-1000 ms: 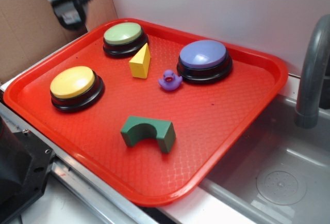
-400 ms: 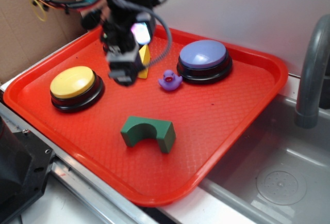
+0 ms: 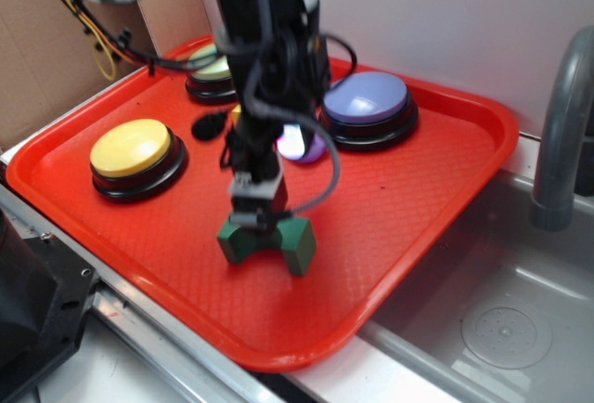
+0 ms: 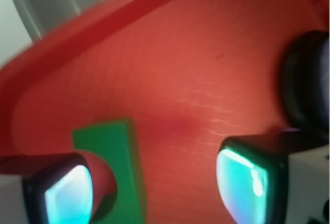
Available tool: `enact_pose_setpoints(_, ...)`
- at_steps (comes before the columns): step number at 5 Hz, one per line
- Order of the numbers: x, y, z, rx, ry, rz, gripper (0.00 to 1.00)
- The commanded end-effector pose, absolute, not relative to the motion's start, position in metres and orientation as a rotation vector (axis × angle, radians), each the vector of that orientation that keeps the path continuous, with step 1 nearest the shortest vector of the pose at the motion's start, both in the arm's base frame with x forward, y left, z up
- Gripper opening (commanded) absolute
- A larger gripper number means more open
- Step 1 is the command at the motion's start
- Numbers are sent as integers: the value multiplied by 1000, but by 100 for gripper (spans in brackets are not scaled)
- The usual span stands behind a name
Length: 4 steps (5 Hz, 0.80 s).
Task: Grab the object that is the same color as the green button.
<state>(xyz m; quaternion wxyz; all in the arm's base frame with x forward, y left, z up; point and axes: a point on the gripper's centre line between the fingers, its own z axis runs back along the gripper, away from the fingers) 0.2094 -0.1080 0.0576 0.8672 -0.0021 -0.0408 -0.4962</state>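
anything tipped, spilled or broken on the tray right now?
Nothing stands out. The green arch block lies on its side, intact, on the red tray, with the open gripper right above it. The yellow button and purple button sit flat. No spills.

Glossy textured plastic tray point(image 3: 436, 189)

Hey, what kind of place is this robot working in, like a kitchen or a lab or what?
Probably a lab test bench dressed as a kitchen sink: a grey faucet stands over a sink basin, a red tray of push-buttons and toy blocks sits beside it, and a cardboard panel backs the setup.
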Motion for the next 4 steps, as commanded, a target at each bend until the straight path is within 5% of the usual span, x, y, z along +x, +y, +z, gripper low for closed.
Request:
enact_pose_setpoints(1,206,-118,30,-4,-160,-1152,100)
enact_pose_setpoints(2,205,-120,24,-15,-169,-1182,100)
enact_pose_setpoints(3,205,-122,22,-5,-168,-1179,1)
enact_pose_setpoints(4,206,-120,23,1,-159,-1164,0)
